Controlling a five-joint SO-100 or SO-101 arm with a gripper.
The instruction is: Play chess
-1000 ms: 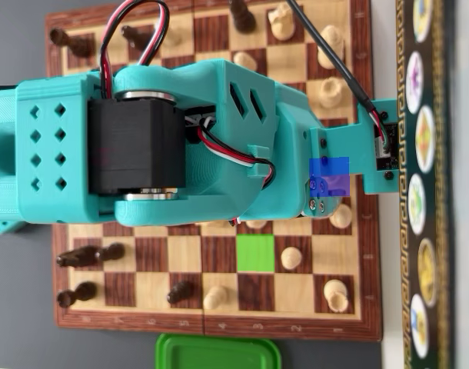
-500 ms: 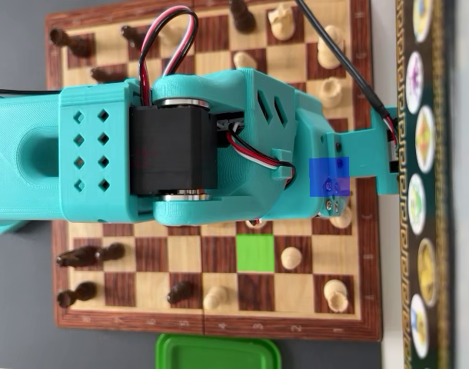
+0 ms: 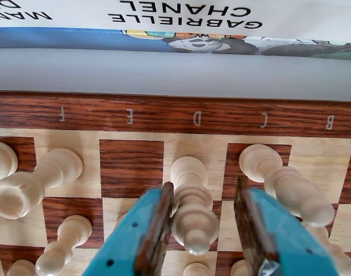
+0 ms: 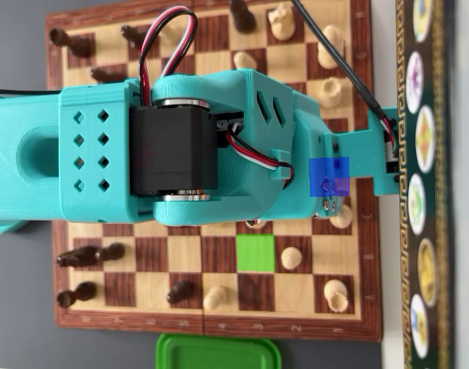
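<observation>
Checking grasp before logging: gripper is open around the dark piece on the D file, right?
Not quite. In the wrist view the gripper is open around a light piece, not a dark one. It stands in the column marked D on the chessboard, its left side against one finger.

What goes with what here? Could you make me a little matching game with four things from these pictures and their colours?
Things:
1. arm
2. container
3. chess piece between the gripper fingers
4. marked square

Colours:
A. bright green, flat on the chessboard
B. cream
C. teal
D. green, off the board's edge

Pairs: 1-C, 2-D, 3-B, 4-A
</observation>
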